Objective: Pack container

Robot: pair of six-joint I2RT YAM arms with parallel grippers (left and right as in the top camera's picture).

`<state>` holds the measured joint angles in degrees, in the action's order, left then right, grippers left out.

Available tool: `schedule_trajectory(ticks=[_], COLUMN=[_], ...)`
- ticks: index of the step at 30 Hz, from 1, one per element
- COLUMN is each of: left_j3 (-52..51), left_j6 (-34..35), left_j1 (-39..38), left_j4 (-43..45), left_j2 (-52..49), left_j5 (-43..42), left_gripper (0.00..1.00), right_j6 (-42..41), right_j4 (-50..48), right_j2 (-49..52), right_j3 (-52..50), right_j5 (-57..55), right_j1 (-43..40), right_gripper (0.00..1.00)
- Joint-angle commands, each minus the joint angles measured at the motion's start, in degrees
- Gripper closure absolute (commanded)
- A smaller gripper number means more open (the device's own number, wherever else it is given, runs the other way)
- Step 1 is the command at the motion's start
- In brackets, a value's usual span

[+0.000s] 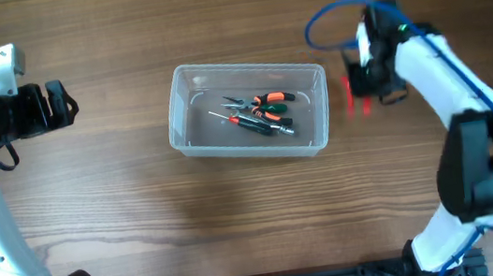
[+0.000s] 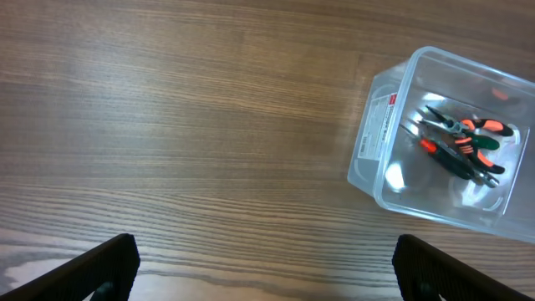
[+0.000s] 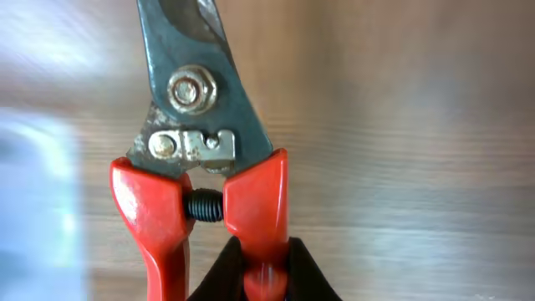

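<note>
The container is a clear plastic tub at the table's middle, holding several hand tools with orange, green and black handles. It also shows at the right of the left wrist view. My right gripper is to the right of the container, shut on one red handle of red-handled shears, held above the table; the grey blades point up in the right wrist view. My left gripper is open and empty at the far left, well apart from the container.
Bare wooden tabletop surrounds the container. A blue cable loops beside the right arm. A pale blur at the left of the right wrist view may be the container.
</note>
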<state>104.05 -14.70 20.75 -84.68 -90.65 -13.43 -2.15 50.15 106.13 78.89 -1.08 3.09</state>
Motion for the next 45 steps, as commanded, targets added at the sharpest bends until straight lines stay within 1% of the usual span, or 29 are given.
schedule_trajectory(ticks=[1, 4, 7, 9, 10, 12, 15, 23, 28, 29, 30, 31, 33, 35, 36, 39, 41, 42, 44, 45], left_j3=[-0.17, -0.17, -0.17, -0.17, -0.17, -0.17, -0.17, -0.17, -0.17, -0.17, -0.17, -0.17, -0.17, -0.17, -0.17, -0.17, -0.17, -0.17, -0.17, -0.17], left_j6=[0.15, 0.15, 0.15, 0.15, 0.15, 0.15, 0.15, 0.15, 0.15, 0.15, 0.15, 0.15, 0.15, 0.15, 0.17, 2.32, 3.26, 3.58, 3.58, 3.58], left_j1=[0.09, 0.09, 0.09, 0.09, 0.09, 0.09, 0.09, 0.09, 0.09, 0.09, 0.09, 0.09, 0.09, 0.09, 0.09, 0.00, -0.87, -1.84, -5.01, -7.89], left_j4=[-0.02, -0.02, -0.02, -0.02, -0.04, -0.11, -0.26, -0.24, -0.22, -0.22, -0.24, -0.22, -0.22, -0.22, -0.22, 0.39, 1.88, 3.02, 6.05, 9.81], left_j2=[-0.11, -0.11, -0.11, -0.11, -0.11, -0.11, -0.11, -0.11, -0.11, -0.11, -0.11, -0.11, -0.11, -0.11, -0.11, 0.04, 0.37, 0.61, 0.94, 0.94], left_j5=[-1.14, -1.14, -1.14, -1.14, -1.14, -1.14, -1.14, -1.14, -1.14, -1.14, -1.14, -1.14, -1.14, -1.14, -1.14, -1.14, -1.16, -1.14, -1.09, -1.03], left_gripper=[0.00, 0.00, 0.00, 0.00, 0.00, 0.00, 0.00, 0.00, 0.00, 0.00, 0.00, 0.00, 0.00, 0.00, 0.00, 0.00, 0.00, 0.00, 0.00, 0.00], right_j6=[3.87, 11.41, 26.36, 34.56, 40.44, 45.33, 46.71, 47.01, 46.99, 46.95, 46.47, 45.13, 41.22, 35.93, 34.03, 28.17, 24.28, 20.96, 17.64, 14.62], right_j4=[2.14, 2.54, 3.96, 4.61, 3.87, 2.43, 1.44, 1.38, 1.36, 1.44, 1.68, 1.70, 1.73, 1.75, 1.73, 0.31, -1.81, -4.44, -8.41, -10.80], right_j2=[-7.28, -8.90, -9.14, -8.79, -8.35, -7.50, -4.13, 8.20, 10.01, 10.01, 10.01, 10.01, 9.90, 8.90, 8.11, 2.43, -1.18, -4.09, -7.74, -9.51], right_j3=[8.11, 10.01, 10.14, 10.12, 10.10, 9.90, 9.88, 9.88, 9.88, 9.88, 9.88, 9.88, 9.94, 10.45, 10.88, 14.01, 15.74, 16.48, 16.52, 16.52], right_j5=[0.61, 2.27, 9.44, 11.45, 11.28, 11.30, 12.11, 13.62, 13.60, 13.62, 13.62, 13.60, 12.90, 11.15, 10.45, 9.07, 6.03, 2.84, 1.42, 1.49], right_j1=[1.55, 5.14, 12.87, 17.92, 22.43, 25.77, 27.98, 27.96, 27.98, 27.98, 27.98, 27.98, 27.98, 27.96, 27.89, 26.21, 24.37, 22.21, 17.94, 13.11], right_gripper=[0.96, 0.96, 0.96, 0.96, 0.96, 0.96, 0.96, 0.96, 0.96, 0.94, 0.79, 0.48, 0.33, 0.27, 0.26, 0.20, 0.16, 0.00, 0.00, 0.00])
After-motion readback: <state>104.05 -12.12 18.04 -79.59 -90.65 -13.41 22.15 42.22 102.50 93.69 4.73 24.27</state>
